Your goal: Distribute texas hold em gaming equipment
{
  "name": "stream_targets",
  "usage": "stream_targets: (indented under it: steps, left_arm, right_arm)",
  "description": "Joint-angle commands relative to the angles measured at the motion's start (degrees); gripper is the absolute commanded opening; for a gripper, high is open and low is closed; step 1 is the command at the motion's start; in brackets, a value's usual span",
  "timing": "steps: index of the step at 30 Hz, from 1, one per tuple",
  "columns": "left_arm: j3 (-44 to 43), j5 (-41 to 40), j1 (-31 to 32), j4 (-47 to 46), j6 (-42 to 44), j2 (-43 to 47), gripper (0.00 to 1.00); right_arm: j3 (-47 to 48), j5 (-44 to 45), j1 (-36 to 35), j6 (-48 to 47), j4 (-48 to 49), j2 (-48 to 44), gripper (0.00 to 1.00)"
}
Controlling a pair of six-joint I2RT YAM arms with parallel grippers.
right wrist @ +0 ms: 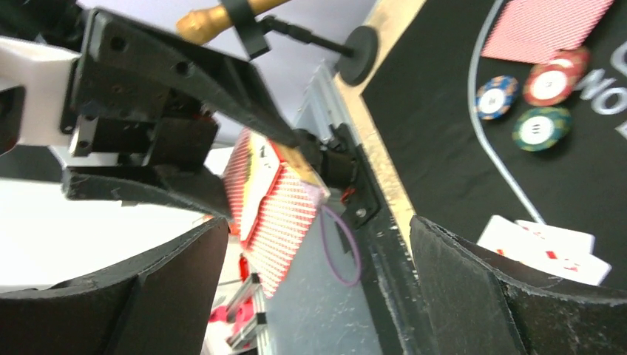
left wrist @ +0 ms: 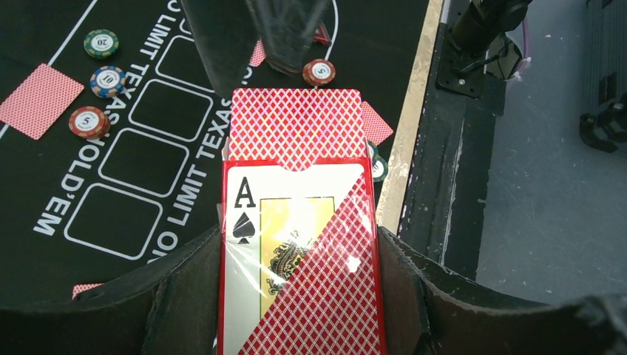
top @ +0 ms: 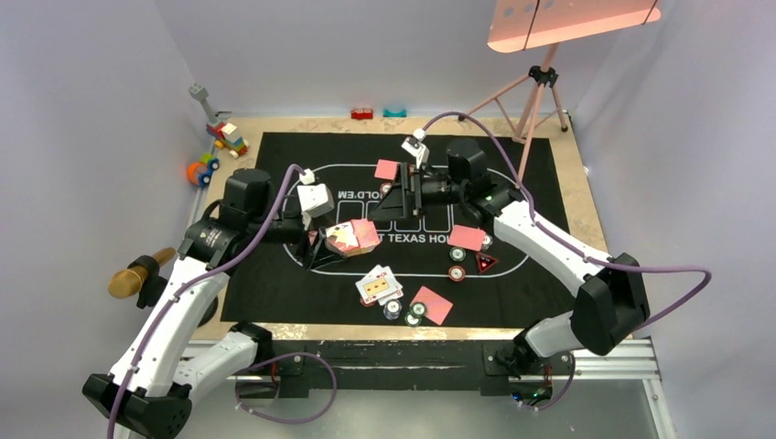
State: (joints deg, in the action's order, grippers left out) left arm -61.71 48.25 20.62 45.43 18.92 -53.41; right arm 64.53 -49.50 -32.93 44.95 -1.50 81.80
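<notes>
Where my left gripper (left wrist: 299, 287) clamps it, one card box (left wrist: 296, 214): glossy, rectangular, red lattice print, ace-of-spades face, held above the black mat (top: 274, 165). Centre: face-up cards (top: 378, 285), round chips (top: 393, 309). My right gripper (right wrist: 314, 285): jaws wide, empty. Right: triangle marker (top: 485, 262); tan table edge (top: 576, 183).
</notes>
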Motion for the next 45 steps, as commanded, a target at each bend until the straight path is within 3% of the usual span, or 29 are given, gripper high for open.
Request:
stream_targets:
  steps: [1,8,19,25,31,45]
  left_arm:
    - [-2.27,1.57,-0.41,-1.61,4.85,0.14,0.00]
    - [-3.50,1.08,-0.41,-1.00,7.48,-0.24,0.00]
    - [-5.51,0.96,-0.32,0.81,10.02,-1.23,0.00]
    - [-5.56,0.71,-0.32,1.06,10.16,-1.37,0.00]
    - [-5.60,0.79,-0.32,0.80,9.81,-1.27,0.00]
    - [-5.63,1.89,-0.32,-0.64,7.08,-0.66,0.00]
  right_arm:
    - [-0.77,-5.06,-3.02,5.69,10.03,-0.42,0.98]
    - [-1.71,-4.87,-5.27,8.11,12.36,2.61,0.93]
    - [-2.37,-5.40,-5.39,11.29,14.40,5.48,0.61]
    - [-2.94,-5.76,-5.35,11.56,13.85,4.35,0.38]
    - [-4.58,-5.78,-5.08,10.93,12.48,2.84,0.31]
    - [-6.45,-6.11,-1.64,9.17,8.38,-2.07,0.27]
